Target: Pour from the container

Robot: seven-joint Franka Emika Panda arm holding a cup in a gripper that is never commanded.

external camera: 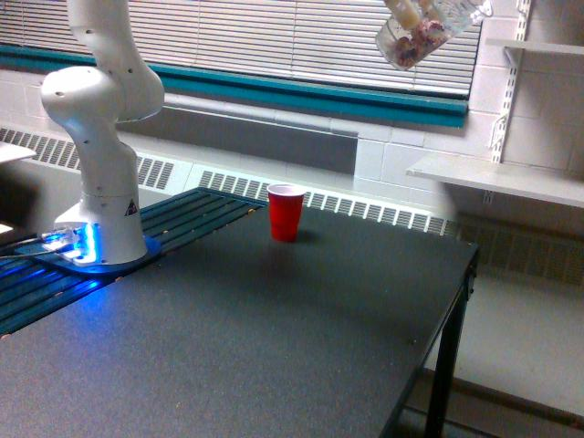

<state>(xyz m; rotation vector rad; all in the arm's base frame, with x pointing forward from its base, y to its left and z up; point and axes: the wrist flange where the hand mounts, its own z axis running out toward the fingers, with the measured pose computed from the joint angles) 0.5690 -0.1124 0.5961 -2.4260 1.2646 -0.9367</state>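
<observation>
Container pouring is the job, so reading from the left of the frame: 1 white arm base (100,182) stands at the left edge on a dark table (301,338), lit blue at its foot. Near the centre, toward the table's back edge, 1 red cup (286,212) stands upright, mouth open. At the top right, high above the table, the container (415,36) hangs tilted, its long axis slanting with the closed end down toward the lower left; pinkish-brown bits show through its clear wall. The gripper is cut off by the top edge, so I cannot tell its opening or grip. The key relation: the red cup lies well below and left of the container, not under it.
</observation>
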